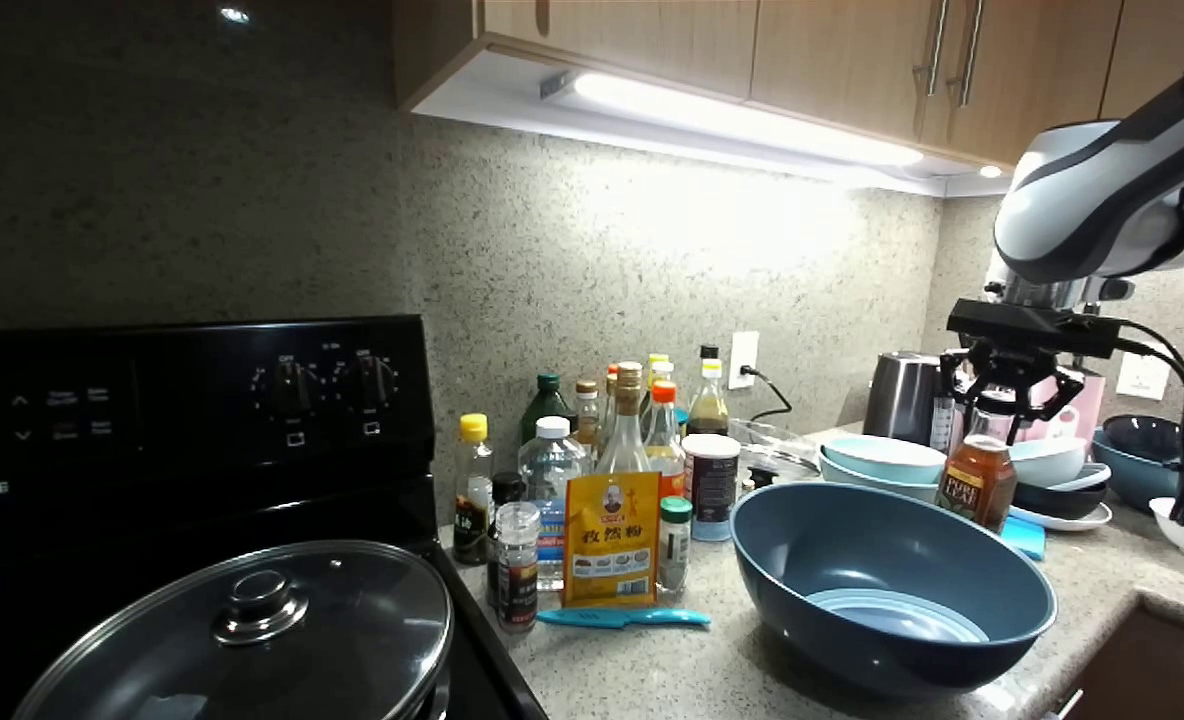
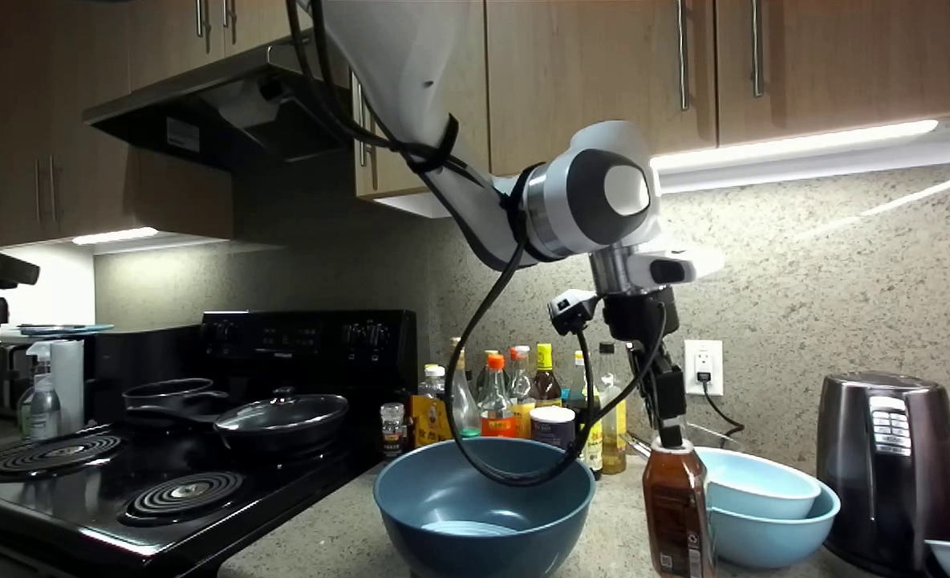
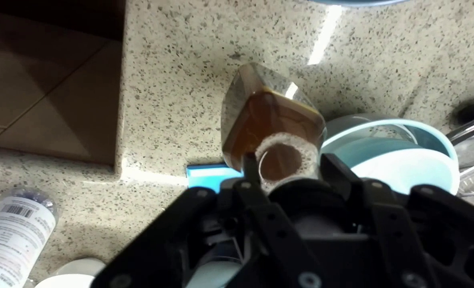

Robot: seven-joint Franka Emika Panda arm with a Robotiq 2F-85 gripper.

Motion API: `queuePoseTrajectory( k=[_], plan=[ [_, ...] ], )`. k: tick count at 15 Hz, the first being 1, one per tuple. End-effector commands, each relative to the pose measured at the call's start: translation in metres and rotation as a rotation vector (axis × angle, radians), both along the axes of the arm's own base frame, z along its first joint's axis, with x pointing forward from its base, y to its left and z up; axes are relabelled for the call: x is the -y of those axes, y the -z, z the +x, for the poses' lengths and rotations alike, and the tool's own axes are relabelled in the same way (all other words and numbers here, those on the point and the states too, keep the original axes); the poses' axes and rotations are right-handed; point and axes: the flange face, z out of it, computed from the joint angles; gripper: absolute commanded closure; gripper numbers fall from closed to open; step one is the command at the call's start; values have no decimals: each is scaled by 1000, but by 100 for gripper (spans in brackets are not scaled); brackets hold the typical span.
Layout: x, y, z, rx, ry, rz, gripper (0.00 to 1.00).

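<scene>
clasping a bottle (image 1: pixel 979 478) at its neck, the gripper (image 3: pixel 290 162) sets its fingers (image 3: pixel 252 170) on either side and seems firmly on it. the bottle is near the inner corner of the counter (image 3: pixel 173 100); whether its base touches down, i cannot tell. the step in hand looks like moving the bottle, and i judge the next move calls for steady pressure and a level wrist, as the brown liquid (image 3: pixel 269 110) inside could slosh. the bottle's label (image 1: pixel 962 490) reads "pure leaf". just beside it, toward the back edge, sit nested bowls (image 2: pixel 764 538); toward the stove (image 1: pixel 192 430) and close to the front edge is a big bowl (image 1: pixel 852 645). past the inner corner, a container (image 3: pixel 15 236) shows a barcode, its print too blurred to read. an appliance (image 2: pixel 876 498) stands by the back corner, its panel text too small. along the stove-side edge are sauce bottles (image 1: pixel 665 440), a knife (image 1: pixel 622 618) and a yellow packet (image 1: pixel 612 540) printed "孜然粉". the stove shows "daire", its start cut off, and "off" over both knobs (image 1: pixel 292 388).
</scene>
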Motion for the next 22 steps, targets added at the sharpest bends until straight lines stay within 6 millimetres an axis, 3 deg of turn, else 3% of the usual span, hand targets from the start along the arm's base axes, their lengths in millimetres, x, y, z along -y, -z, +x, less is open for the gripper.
queuePoseTrajectory(
  k=[1, 6, 14, 18, 22],
  plan=[
    [-11, -40, -15, 9, -1, 13, 82],
    [-17, -82, -24, 58, 1, -19, 82],
    [-37, -125, -32, 66, -8, -12, 82],
    [-55, -139, -27, 83, -29, -20, 82],
    [-76, -138, -17, 69, -49, -26, 82]
  ],
)
